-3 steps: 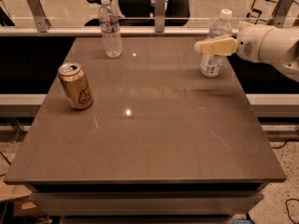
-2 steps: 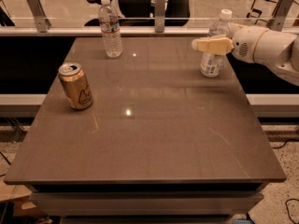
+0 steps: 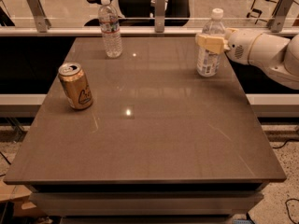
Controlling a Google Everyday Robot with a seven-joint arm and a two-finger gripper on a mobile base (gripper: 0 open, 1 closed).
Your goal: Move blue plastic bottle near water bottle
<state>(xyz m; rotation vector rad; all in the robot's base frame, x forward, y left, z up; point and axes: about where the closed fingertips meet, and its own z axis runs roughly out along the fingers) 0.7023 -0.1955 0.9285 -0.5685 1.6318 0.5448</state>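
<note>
The blue plastic bottle (image 3: 208, 62), with a white cap and a large pale label, stands upright at the far right of the table (image 3: 154, 134). My gripper (image 3: 211, 43) reaches in from the right on a white arm. It is closing on the blue plastic bottle, with one cream finger across the front of its upper body. The water bottle (image 3: 110, 29), slim and clear with a red-banded label, stands upright at the far left of the table, well away from the gripper.
A gold soda can (image 3: 75, 86) stands upright near the table's left edge. A glass rail with metal posts (image 3: 160, 6) runs behind the table's far edge. A dark chair stands beyond it.
My gripper and the blue plastic bottle have shifted slightly left together. The water bottle and the can have not moved.
</note>
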